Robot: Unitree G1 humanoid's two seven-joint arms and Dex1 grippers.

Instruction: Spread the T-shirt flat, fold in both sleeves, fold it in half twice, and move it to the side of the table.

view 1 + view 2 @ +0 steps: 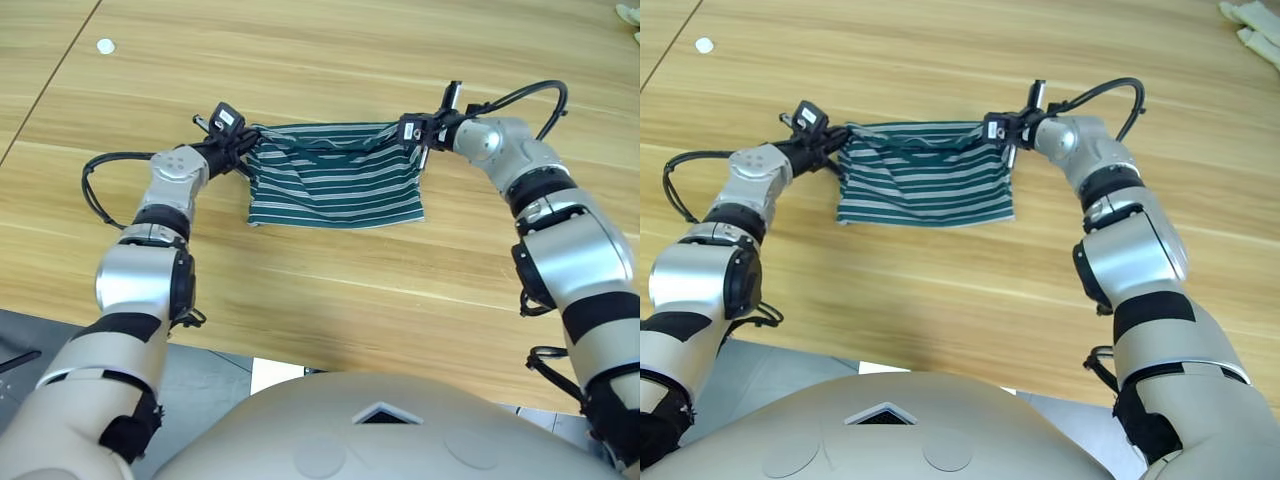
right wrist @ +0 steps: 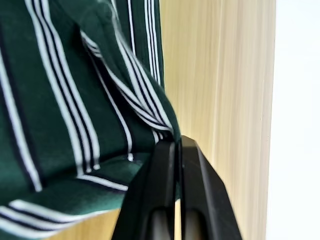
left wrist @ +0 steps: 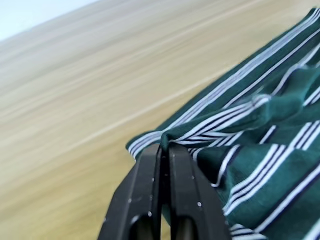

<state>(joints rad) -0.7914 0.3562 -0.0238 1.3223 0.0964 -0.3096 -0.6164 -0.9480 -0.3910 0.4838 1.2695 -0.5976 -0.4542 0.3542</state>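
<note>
Fabric of the T-shirt (image 1: 335, 185) is a soft knit, dark green with thin white and navy stripes running across it. It is folded into a rough rectangle near the middle of the wooden tabletop (image 1: 300, 60). Its near edge lies flat on the wood, and its far edge is gathered and sags slightly between 2 pinched corners. The left tool (image 1: 243, 145) has its 2 slim black fingers (image 3: 145, 185) pressed together on the far left corner, where the cloth bunches into a small ridge. The right tool (image 1: 418, 135) is clamped the same way on the far right corner. The tabletop is pale, plank-grained and matte. A small white round disc (image 1: 106, 45) sits well apart, toward the far left.
</note>
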